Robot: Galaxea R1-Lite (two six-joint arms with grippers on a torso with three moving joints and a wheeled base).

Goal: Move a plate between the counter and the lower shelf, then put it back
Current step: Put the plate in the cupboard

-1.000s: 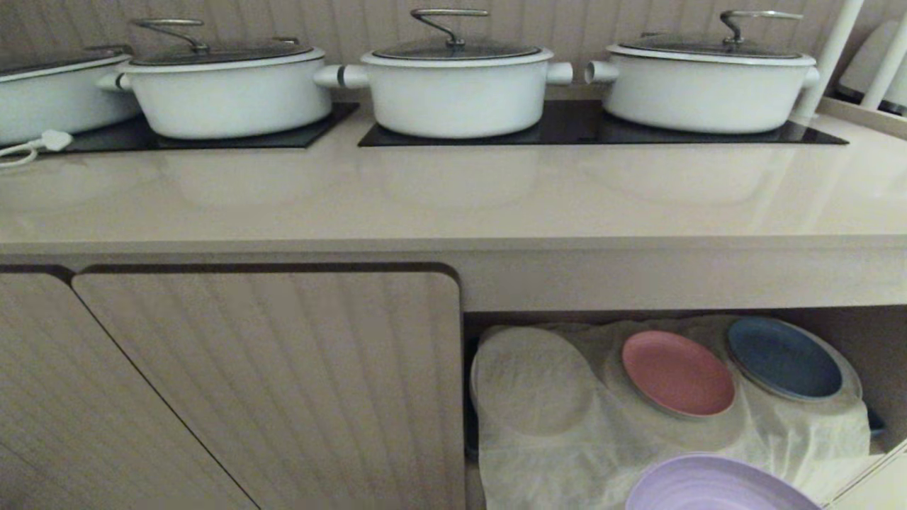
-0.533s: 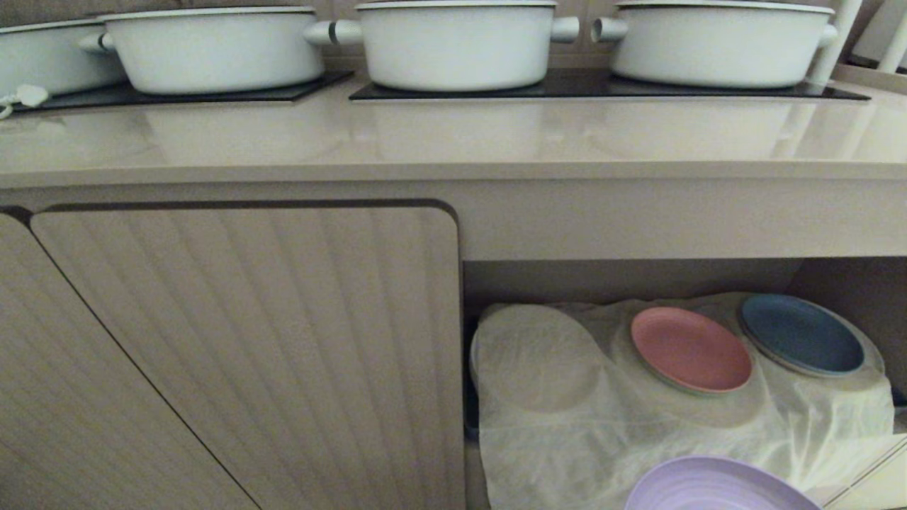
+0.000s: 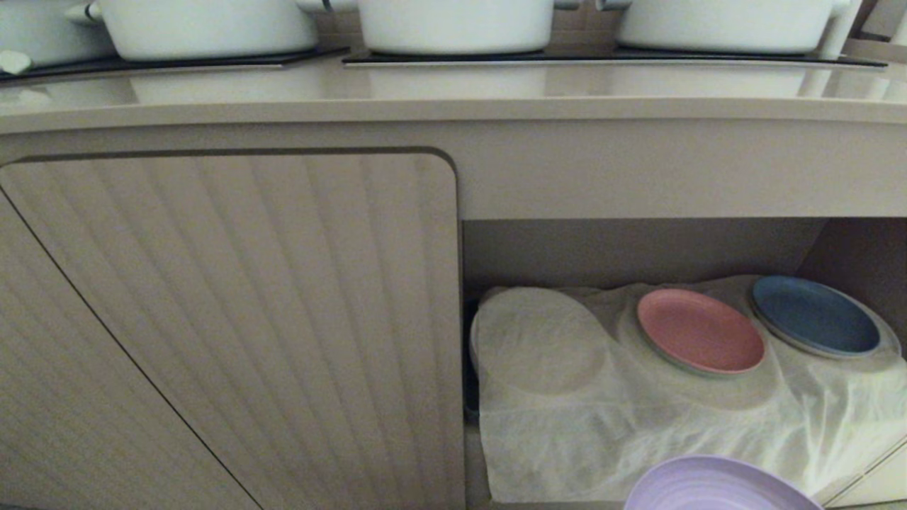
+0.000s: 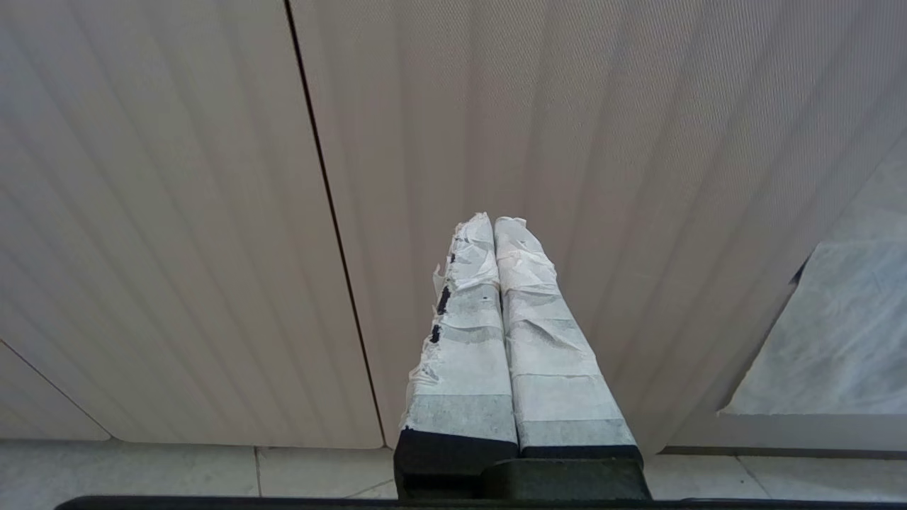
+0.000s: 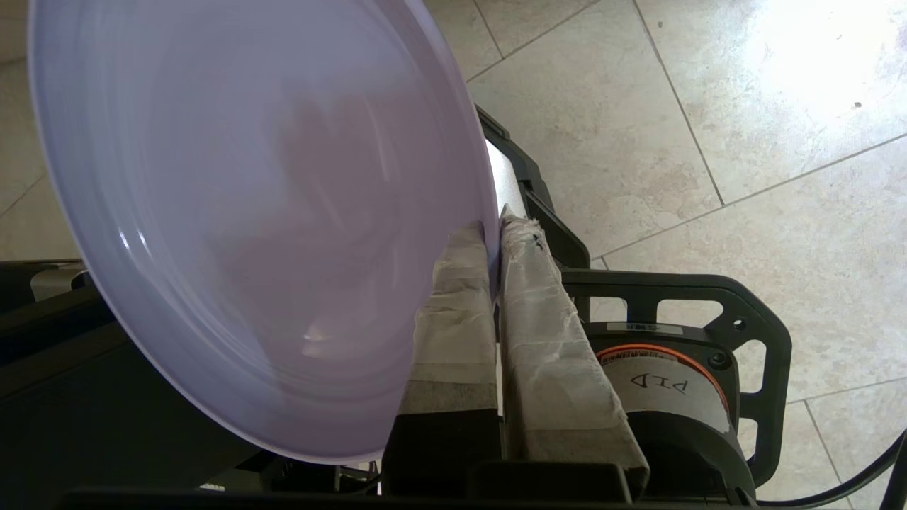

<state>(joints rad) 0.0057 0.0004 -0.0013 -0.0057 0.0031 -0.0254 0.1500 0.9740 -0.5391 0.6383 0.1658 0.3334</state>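
The camera has sunk over the past second: the counter (image 3: 453, 106) now sits near the top of the head view, seen almost edge-on, while the open shelf (image 3: 638, 244) below it fills more of the frame and shows more of its back wall. The things themselves have not shifted; the robot is bending down. That suggests the lilac plate (image 5: 262, 219) is on its way to the shelf and has not yet been set down there.

The right gripper (image 5: 494, 230) pinches the plate's rim between its taped fingers, holding it tilted above the tiled floor (image 5: 708, 142). In the head view only the plate's far edge shows, just in front of the shelf's cloth (image 3: 638, 425) and clear of it. The left gripper (image 4: 494, 223) hangs with fingers pressed together, empty, facing a ribbed cupboard door (image 4: 567, 142) left of the shelf.

Counted: on the shelf, one pink plate (image 3: 700, 331) and one blue plate (image 3: 815, 314) on top of the cloth, plus one round shape (image 3: 538, 340) under it, left of the pink plate. On the counter, three white pots (image 3: 453, 25) and part of a fourth at the far left.
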